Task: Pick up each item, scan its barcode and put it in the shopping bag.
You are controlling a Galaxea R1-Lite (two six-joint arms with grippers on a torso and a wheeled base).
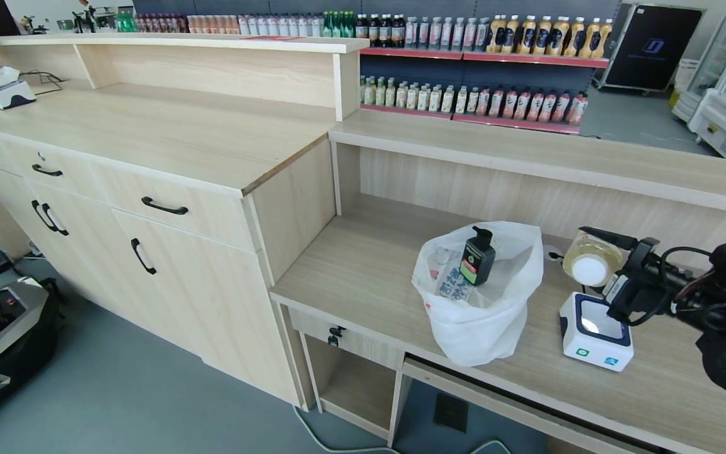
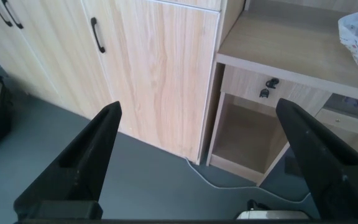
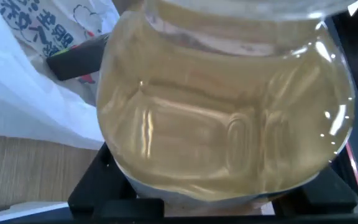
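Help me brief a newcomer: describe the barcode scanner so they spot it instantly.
Look at the low wooden counter. Beside the white shopping bag, on the robot's right, sits the barcode scanner. It is the only small white box there, with a dark slanted window lit on top.

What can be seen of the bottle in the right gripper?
The bottle is clear plastic with rounded, moulded walls, holding pale yellow liquid, with a white round cap. It lies on its side, cap towards the head camera, clamped between the right gripper's fingers. It hangs above the counter, just beyond the scanner and right of the bag.
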